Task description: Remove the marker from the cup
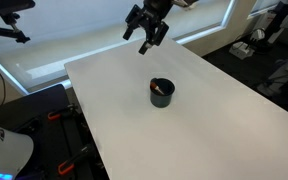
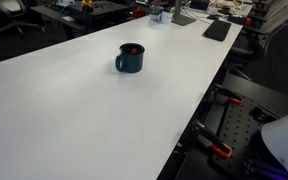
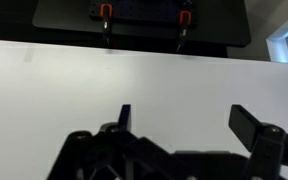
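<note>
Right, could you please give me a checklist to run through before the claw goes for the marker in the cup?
1. Marker inside the cup: ok, its reddish end shows at the rim.
2. Claw open and holding nothing: ok, the wrist view shows its fingers apart.
3. Claw above the cup: not ok, in an exterior view it hangs high near the far edge of the table, and the cup is missing from the wrist view.
4. Space beside the cup free: ok, both exterior views show only bare table around it.
5. Marker's lean: cannot tell, too small.
</note>
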